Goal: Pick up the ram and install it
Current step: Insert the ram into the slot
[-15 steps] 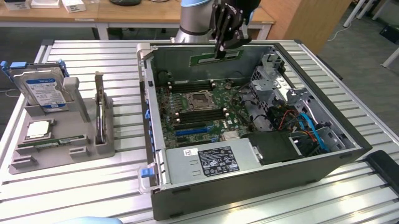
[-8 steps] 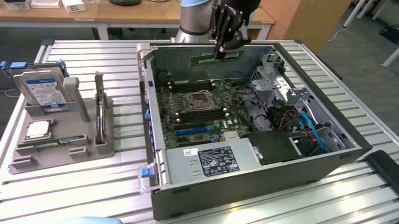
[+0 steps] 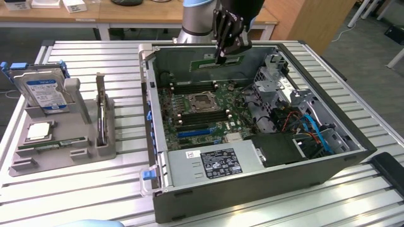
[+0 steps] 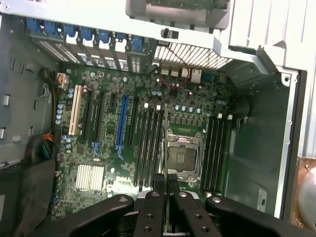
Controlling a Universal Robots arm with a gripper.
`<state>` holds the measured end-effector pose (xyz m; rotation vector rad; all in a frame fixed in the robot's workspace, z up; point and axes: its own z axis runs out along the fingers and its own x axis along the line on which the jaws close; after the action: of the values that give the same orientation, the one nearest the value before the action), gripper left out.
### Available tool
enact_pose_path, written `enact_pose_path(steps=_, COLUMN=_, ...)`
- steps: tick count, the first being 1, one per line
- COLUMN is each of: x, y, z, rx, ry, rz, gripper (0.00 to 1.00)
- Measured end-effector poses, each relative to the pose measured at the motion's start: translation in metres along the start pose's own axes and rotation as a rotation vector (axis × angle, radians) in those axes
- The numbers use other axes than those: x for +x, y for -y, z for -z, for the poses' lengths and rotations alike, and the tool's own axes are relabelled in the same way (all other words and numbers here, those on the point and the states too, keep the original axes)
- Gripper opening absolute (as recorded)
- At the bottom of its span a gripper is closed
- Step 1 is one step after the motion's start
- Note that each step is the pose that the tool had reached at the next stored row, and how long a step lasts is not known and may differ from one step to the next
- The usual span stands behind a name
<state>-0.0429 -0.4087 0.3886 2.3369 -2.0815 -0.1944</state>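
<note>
My gripper (image 3: 222, 57) hangs over the far side of the open computer case (image 3: 328, 168), above the motherboard (image 3: 202, 109). Its fingers are shut on the ram (image 3: 235, 59), a thin green stick held level between the fingertips. In the wrist view the ram (image 4: 167, 210) appears edge-on between the black fingers (image 4: 157, 197), high above the black memory slots (image 4: 148, 143) beside the processor socket (image 4: 183, 157). A second bank of slots (image 4: 217, 148) lies on the socket's other side.
A grey holder tray (image 3: 82, 151) stands at the exterior view's left with a hard drive (image 3: 45, 92), a square silver processor (image 3: 39, 131) and another green stick (image 3: 54, 143). Inside the case are a power supply (image 3: 215, 163), drive cages (image 3: 277, 85) and blue cables (image 3: 319, 135).
</note>
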Motion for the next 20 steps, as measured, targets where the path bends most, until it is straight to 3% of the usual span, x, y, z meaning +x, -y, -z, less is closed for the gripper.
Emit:
enact_pose_path(steps=3, x=0.0001, y=0.0005, z=-0.0005, rx=-0.0253, ry=0.0036, rz=-0.006, gripper=0.13)
enact_pose_path(steps=6, x=0.0002, y=0.0007, z=-0.0008, rx=-0.0427, ry=0.0065, rz=-0.017, gripper=0.13)
enact_pose_path(steps=8, x=0.0002, y=0.0006, z=-0.0011, rx=-0.0441, ry=0.0085, rz=-0.035, gripper=0.13)
enact_pose_path(steps=15, x=0.0004, y=0.0009, z=-0.0027, rx=-0.0376, ry=0.0175, rz=-0.130, gripper=0.13)
enact_pose_path(steps=20, x=0.0004, y=0.0009, z=-0.0031, rx=-0.0367, ry=0.0182, rz=-0.150, gripper=0.13)
